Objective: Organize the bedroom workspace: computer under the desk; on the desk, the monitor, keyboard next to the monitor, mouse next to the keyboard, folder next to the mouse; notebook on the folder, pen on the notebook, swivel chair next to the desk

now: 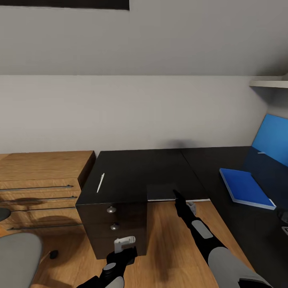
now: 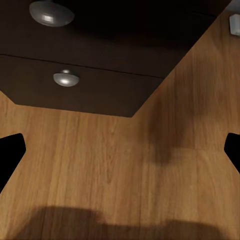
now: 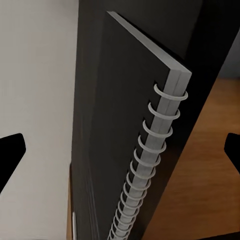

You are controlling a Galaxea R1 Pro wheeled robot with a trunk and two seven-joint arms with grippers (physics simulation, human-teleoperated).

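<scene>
Head view shows the right gripper [image 1: 176,195] at the near edge of the dark grey notebook [image 1: 161,191], which lies on the black desk [image 1: 132,168]; its jaws stand spread. Well apart, the white pen [image 1: 100,183] lies on the desktop's left and the blue folder [image 1: 246,187] on its right. Left gripper [image 1: 125,245] hangs spread and empty above the oak floor [image 2: 120,170].

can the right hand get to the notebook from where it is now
Probably yes. The right hand hovers at the near edge of the notebook, which lies flat at the desk edge with nothing between. The right wrist view shows its spiral binding close ahead, fingers spread.
</scene>
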